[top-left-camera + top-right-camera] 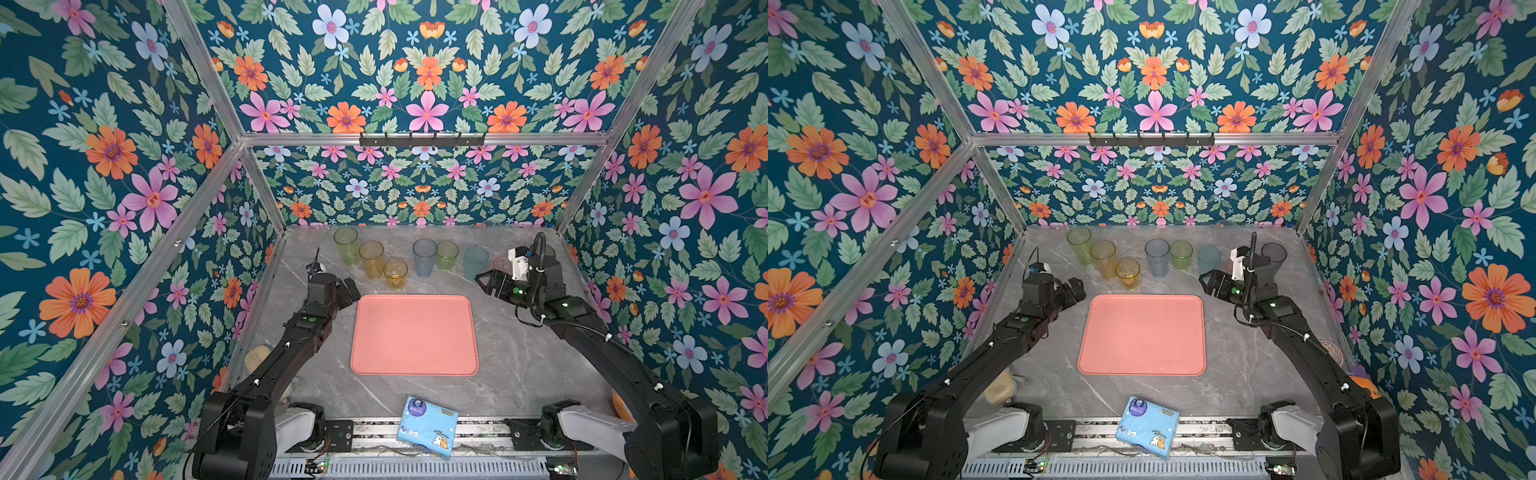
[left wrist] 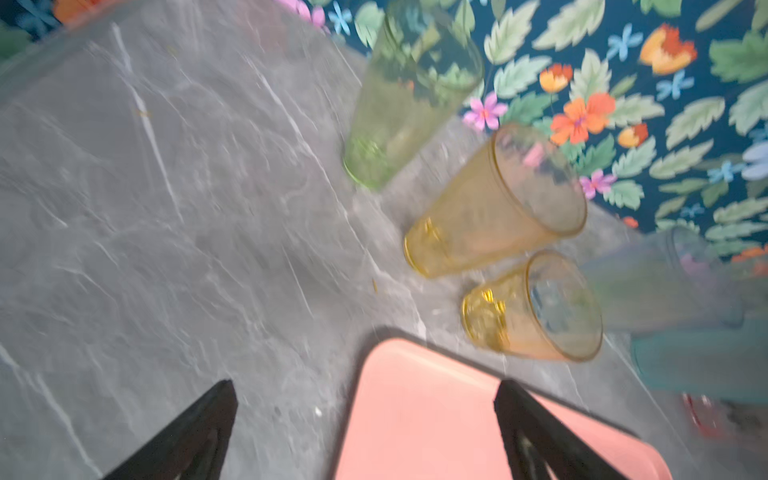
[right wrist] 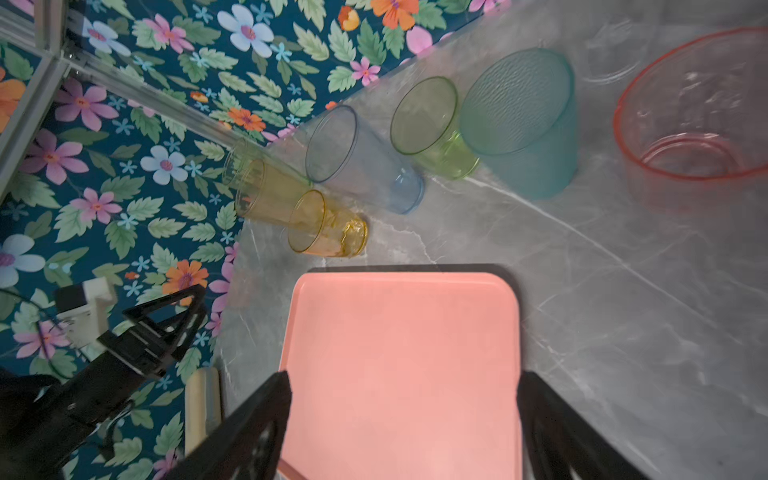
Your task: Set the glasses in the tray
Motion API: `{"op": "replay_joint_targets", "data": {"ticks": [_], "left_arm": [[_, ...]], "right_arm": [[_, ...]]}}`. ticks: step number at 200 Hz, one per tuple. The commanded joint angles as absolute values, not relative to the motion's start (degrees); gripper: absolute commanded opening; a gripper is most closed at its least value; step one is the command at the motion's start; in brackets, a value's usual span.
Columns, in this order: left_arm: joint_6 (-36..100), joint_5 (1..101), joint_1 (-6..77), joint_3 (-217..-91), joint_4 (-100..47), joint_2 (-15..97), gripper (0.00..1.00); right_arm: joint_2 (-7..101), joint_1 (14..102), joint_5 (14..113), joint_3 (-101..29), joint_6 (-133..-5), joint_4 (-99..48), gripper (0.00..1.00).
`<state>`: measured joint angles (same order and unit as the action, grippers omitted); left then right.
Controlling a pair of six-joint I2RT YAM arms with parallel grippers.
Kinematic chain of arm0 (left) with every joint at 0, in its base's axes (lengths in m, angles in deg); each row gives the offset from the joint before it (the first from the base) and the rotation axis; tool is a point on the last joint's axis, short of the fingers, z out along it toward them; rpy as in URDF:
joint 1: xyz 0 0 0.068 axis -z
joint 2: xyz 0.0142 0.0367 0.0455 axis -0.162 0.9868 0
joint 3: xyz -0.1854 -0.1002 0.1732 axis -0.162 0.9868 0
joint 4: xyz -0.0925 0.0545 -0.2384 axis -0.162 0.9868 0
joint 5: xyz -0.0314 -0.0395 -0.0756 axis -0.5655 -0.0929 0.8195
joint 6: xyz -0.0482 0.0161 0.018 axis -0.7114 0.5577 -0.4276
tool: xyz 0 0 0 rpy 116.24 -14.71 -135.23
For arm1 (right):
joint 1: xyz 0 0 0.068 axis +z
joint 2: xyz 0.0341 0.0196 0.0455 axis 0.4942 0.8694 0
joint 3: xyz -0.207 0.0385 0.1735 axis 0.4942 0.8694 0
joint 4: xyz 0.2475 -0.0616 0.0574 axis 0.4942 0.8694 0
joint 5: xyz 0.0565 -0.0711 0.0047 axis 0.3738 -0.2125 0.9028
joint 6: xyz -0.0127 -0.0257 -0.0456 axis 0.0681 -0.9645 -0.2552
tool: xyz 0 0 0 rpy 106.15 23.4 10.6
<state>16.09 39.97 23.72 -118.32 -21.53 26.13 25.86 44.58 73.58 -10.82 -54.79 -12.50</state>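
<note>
Grey marble tabletop (image 1: 519, 374): salmon tray (image 1: 415, 332) empty mid-table, glasses (image 1: 424, 255) upright in a row behind it. Left gripper (image 2: 365, 384) and right gripper (image 3: 403, 374) both spread, empty. I'd take the short amber glass (image 1: 395, 273) left, pink glass (image 3: 698, 124) right; straddle mid-wall, close gently, lift straight clear of neighbours.
</note>
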Motion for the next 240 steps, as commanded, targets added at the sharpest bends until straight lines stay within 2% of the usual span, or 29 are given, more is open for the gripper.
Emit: {"op": "replay_joint_targets", "data": {"ticks": [1, 15, 35, 46, 81, 121, 150, 165, 196, 216, 240], "left_arm": [[17.21, 45.93, 26.35, -116.42, -17.79, 26.68, 0.99], [17.87, 43.94, 28.93, -116.41, -15.19, 27.73, 0.99], [17.72, 42.11, 30.94, -116.33, -12.87, 28.81, 0.88], [17.48, 41.03, 31.46, -116.46, -11.57, 29.12, 0.86], [19.32, 38.99, 33.31, -117.97, -7.52, 30.71, 0.76], [20.07, 38.99, 33.67, -118.44, -3.57, 31.17, 0.69], [21.18, 38.66, 33.68, -118.32, -3.56, 32.69, 0.57], [21.57, 38.40, 33.67, -118.78, -3.04, 34.44, 0.45], [22.83, 39.62, 33.67, -118.64, -4.07, 36.67, 0.43], [23.58, 39.36, 33.67, -119.21, -4.08, 38.16, 0.32], [23.94, 38.35, 33.67, -119.79, -4.18, 39.89, 0.27]], "right_arm": [[26.97, 46.21, 74.70, -11.48, -54.29, -13.89, 0.86], [27.66, 46.70, 74.95, -11.00, -53.91, -16.27, 0.86], [28.95, 47.35, 77.16, -10.50, -52.32, -19.87, 0.85], [30.26, 48.92, 78.18, -11.34, -52.70, -20.73, 0.84], [34.92, 55.58, 73.91, -16.82, -56.62, -18.78, 0.83], [37.36, 59.91, 74.25, -17.97, -57.06, -25.04, 0.82], [39.09, 61.21, 74.89, -18.26, -56.67, -26.93, 0.82], [39.70, 61.50, 74.44, -18.75, -56.33, -26.28, 0.81], [39.82, 61.63, 72.37, -17.98, -55.50, -25.52, 0.80], [39.80, 61.69, 71.97, -17.80, -55.32, -24.73, 0.80], [39.61, 61.69, 71.46, -17.63, -55.39, -24.12, 0.80]]}}
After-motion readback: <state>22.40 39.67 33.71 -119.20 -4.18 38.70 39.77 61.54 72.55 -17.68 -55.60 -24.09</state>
